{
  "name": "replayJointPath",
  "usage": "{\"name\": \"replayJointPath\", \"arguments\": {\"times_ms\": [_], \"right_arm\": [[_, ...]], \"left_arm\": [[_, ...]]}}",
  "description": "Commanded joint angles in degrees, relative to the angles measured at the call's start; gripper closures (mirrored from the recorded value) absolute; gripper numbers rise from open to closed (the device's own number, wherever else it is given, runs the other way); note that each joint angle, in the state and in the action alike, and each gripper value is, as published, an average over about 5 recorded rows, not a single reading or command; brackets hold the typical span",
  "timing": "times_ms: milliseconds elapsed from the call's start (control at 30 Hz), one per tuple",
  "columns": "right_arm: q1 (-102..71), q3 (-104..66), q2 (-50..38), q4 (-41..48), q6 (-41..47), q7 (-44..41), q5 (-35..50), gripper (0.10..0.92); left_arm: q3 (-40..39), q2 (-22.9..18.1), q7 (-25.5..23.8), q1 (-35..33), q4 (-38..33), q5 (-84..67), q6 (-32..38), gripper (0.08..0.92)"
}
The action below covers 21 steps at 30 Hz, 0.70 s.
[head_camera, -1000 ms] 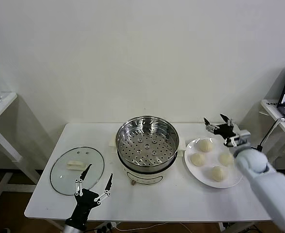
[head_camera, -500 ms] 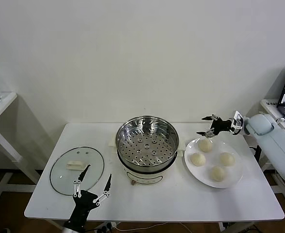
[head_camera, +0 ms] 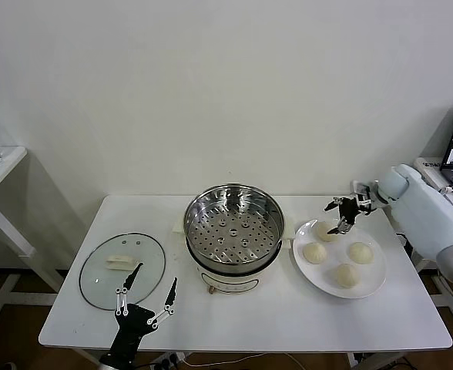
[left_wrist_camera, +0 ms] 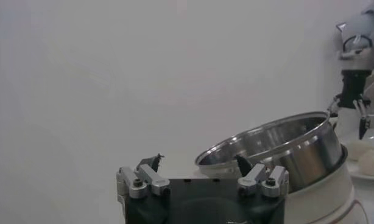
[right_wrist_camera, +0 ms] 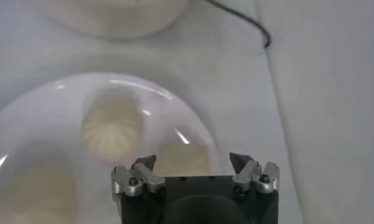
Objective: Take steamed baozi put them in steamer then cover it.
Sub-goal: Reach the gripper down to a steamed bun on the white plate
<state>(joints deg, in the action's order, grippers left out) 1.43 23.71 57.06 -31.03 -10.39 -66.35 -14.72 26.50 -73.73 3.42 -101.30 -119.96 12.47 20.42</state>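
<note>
Head view: left gripper [head_camera: 148, 296] is idling at the near edge of the white table [head_camera: 273, 316], jaws spread wide, grasping nothing. Just beyond it, on the near-left, the glass lid [head_camera: 122, 270] is lying flat on the table, well apart from the pot.

Mid-table, the steamer [head_camera: 234, 228] is sitting open on its white base, perforated tray bare, no buns in it yet. To its right, the white plate [head_camera: 373, 284] is holding all four steamed baozi [head_camera: 347, 275]: one near, two in the middle row, one at the far side.

Right gripper [head_camera: 342, 215] is hovering over the far-side bun, pointing down, jaws released and empty. In the right wrist view the right gripper [right_wrist_camera: 193, 164] is looking down on the plate, with a pleated bun ahead of the fingers and not between them.

Judgement: this is the approach to the first pick; nothing is loaded yet.

Risks from here:
- Descent off-centre: a finger would be landing on the bun top and denting or rolling it.
- Neighbouring buns are sitting close: a wide-open finger could be nudging one or shifting the plate.
- Soft dough: too hard a squeeze deforms it, too light lets it slip during transfer.
- Carry path is crossing the steamer rim: too low and the bun clips it.
</note>
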Motion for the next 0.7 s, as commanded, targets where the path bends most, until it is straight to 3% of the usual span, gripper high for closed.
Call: {"name": "replayJointPath", "arguments": {"times_ms": [33,400,700], "right_arm": [[2.1,0.9,3.6,5.5,-1.6,-1.3,-7.5,0.203],[1.8,-0.6,5.1,8.1,-2.2,0.5,-10.3,0.204],[1.4,-0.8,6.0,9.3,-2.2,1.6,-10.7,0.261]], "left_arm": [[-0.1,-0.1,0.0,-0.1,0.3,0.0,0.3,0.177],[-0.2,-0.3,0.1,0.0,0.7,0.0,0.6,0.177],[-0.3,-0.3,0.3,0.2,0.8,0.0,0.7,0.177]]}}
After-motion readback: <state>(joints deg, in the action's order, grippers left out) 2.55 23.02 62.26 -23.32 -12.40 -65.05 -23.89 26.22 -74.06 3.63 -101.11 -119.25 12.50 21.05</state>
